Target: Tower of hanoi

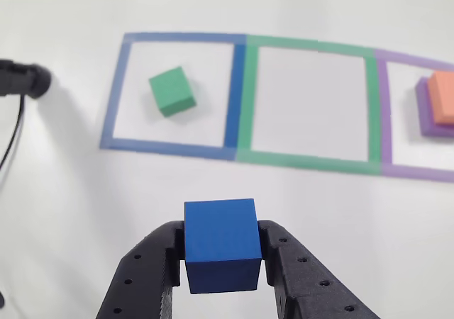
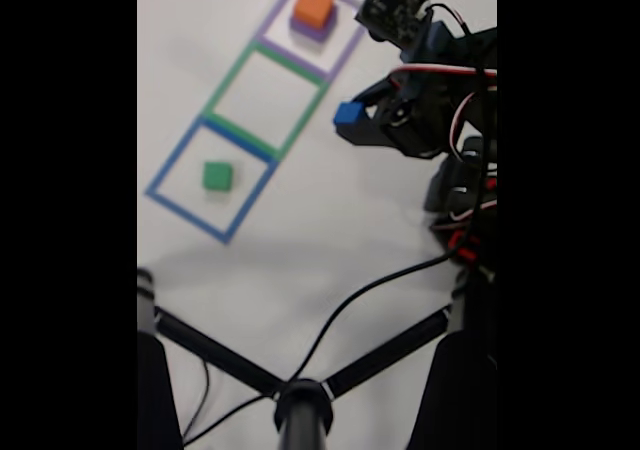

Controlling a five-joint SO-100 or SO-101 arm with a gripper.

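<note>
A lab-like tabletop: white table (image 2: 300,230); 3 taped squares (image 2: 265,95); camera stand (image 2: 300,400).

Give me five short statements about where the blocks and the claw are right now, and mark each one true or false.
1. The claw is shut on the blue cube. True.
2. The green block sits inside the green tape outline. False: it lies inside the blue tape outline; the green outline holds no block.
3. The salmon-orange block rests on top of the purple block. True.
4. The blue cube rests on the green block. False: in the fixed view the cube is held in the claw, outside the outlines, apart from the green block.
5. The purple block is inside the purple tape outline. True.
</note>
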